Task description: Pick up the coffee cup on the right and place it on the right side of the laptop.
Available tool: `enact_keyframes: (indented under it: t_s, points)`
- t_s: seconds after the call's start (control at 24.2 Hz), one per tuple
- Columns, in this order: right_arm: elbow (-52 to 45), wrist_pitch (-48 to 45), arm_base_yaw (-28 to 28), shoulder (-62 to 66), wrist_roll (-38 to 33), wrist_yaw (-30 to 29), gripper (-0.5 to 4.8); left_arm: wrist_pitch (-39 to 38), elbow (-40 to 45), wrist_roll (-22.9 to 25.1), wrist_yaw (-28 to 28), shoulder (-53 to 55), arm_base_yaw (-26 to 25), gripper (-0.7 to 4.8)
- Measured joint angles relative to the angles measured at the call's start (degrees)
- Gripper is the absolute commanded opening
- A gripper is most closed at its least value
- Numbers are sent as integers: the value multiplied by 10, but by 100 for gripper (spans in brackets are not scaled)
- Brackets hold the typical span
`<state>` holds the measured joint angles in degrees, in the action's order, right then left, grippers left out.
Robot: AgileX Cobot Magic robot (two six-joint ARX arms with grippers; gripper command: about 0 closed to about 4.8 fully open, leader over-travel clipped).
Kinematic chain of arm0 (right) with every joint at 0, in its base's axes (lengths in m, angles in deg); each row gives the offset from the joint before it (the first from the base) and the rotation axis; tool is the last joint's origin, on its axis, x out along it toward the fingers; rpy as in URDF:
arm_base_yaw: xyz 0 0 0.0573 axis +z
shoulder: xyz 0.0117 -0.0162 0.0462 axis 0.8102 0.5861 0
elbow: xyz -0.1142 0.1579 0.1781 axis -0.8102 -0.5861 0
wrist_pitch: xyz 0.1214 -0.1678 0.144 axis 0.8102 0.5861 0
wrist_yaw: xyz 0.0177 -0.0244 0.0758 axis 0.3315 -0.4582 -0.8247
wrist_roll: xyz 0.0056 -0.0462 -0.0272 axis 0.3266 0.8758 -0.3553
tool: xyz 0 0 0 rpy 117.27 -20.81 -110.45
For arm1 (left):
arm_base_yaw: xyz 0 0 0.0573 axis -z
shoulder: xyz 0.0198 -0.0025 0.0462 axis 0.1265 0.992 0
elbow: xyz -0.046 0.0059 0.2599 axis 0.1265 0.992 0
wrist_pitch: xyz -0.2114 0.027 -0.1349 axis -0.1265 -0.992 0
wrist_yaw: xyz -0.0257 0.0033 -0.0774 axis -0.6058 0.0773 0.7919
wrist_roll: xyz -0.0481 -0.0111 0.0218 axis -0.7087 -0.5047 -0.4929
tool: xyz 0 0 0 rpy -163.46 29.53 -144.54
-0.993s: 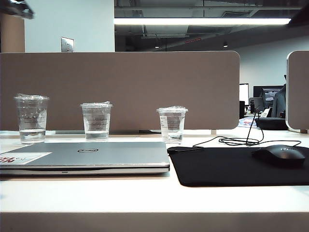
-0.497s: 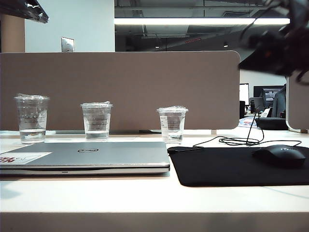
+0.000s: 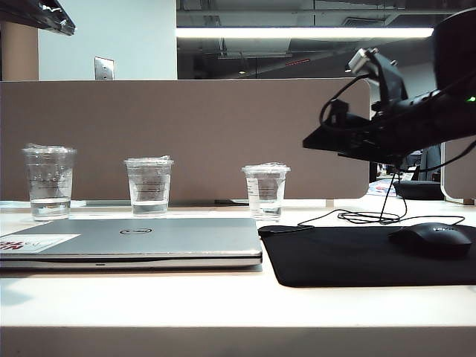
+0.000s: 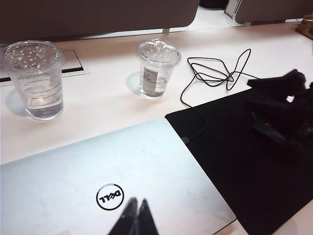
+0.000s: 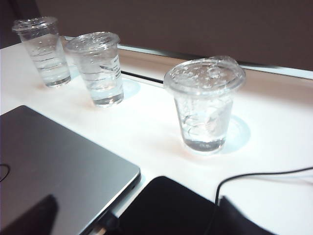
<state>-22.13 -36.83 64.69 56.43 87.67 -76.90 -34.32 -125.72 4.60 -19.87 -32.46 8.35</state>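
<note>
The coffee cup [image 3: 265, 191] is clear with a lid and a white label, and stands upright behind the laptop's right rear corner; it also shows in both wrist views [image 4: 158, 68] [image 5: 205, 105]. The silver Dell laptop [image 3: 134, 238] [image 4: 88, 181] [image 5: 54, 161] lies closed. My right gripper [image 3: 316, 141] hangs above the mouse pad, right of the cup and higher than it, pointing toward it. Its fingers [image 5: 29, 218] stand wide apart and empty. My left gripper [image 4: 136, 205] hovers over the laptop lid, shut on nothing.
Two ridged clear cups [image 3: 49, 182] [image 3: 149, 186] stand left of the coffee cup. A black mouse pad [image 3: 357, 256] with a mouse [image 3: 431, 239] lies right of the laptop, and a black cable [image 3: 364, 216] loops behind it. A brown partition [image 3: 186, 126] closes off the back.
My right arm has swung down and leftward from the upper right corner to above the mouse pad. The cups and laptop have not moved.
</note>
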Motion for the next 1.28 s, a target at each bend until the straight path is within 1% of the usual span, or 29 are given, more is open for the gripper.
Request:
enact_keyframes:
  t_s: [0.33, 0.41, 0.7, 0.95, 0.99, 1.28]
  points:
    - [112, 0, 0, 103, 0, -13, 479, 2, 0, -1, 0, 0, 1, -6]
    - [162, 0, 0, 145, 0, -13, 479, 3, 0, -1, 0, 0, 2, -6]
    - [279, 18, 0, 235, 0, -21, 479, 4, 0, -2, 1, 0, 2, -6]
    - [346, 52, 1, 292, 12, -23, 479, 4, 0, -2, 1, 0, 2, -6]
    - [371, 61, 3, 312, 18, -23, 479, 4, 0, -2, 1, 0, 2, -6]
    - [437, 64, 12, 373, 29, -23, 479, 4, 0, -2, 1, 0, 2, -6]
